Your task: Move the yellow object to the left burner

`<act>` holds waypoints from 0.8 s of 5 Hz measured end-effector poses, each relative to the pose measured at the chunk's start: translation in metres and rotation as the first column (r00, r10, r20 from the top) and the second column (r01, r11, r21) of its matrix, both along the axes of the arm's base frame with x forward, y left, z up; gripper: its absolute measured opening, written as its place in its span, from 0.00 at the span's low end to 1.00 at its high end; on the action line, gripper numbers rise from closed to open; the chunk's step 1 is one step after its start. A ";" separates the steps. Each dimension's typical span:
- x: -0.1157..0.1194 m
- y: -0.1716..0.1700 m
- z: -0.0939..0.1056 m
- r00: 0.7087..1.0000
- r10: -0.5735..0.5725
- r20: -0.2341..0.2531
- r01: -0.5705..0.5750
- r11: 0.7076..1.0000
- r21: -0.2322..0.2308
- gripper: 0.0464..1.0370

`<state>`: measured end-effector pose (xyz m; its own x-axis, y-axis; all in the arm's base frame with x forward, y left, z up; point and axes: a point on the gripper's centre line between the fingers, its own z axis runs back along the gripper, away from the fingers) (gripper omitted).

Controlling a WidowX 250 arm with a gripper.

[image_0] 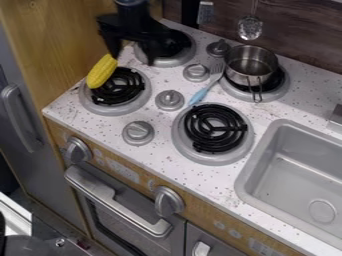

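Note:
My gripper [133, 58] hangs over the stove's back left, its two fingers spread apart with nothing between them. The yellow corn cob [101, 71] lies at a slant over the left edge of the front left burner [119, 86], its upper end close beside the gripper's left finger. Whether that finger touches the corn, I cannot tell. Behind, the back left burner [180, 58] is partly hidden by the gripper.
A small metal pot [251, 64] stands on the back right burner, with a blue-handled fork [208, 86] beside it. The front right burner [215, 128] is nearer the front edge. Grey knobs [169, 100] rise between the burners. The sink [300, 175] is at the right.

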<state>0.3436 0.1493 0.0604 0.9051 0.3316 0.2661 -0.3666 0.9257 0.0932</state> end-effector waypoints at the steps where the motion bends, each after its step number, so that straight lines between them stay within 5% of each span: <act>1: -0.003 0.050 -0.012 0.998 0.068 0.011 -0.068 0.997 0.029 0.96; 4: -0.012 0.084 -0.060 0.991 0.112 -0.070 -0.109 0.993 0.050 0.96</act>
<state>0.3318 0.2334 0.0006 0.8808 0.4198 0.2189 -0.4574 0.8738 0.1649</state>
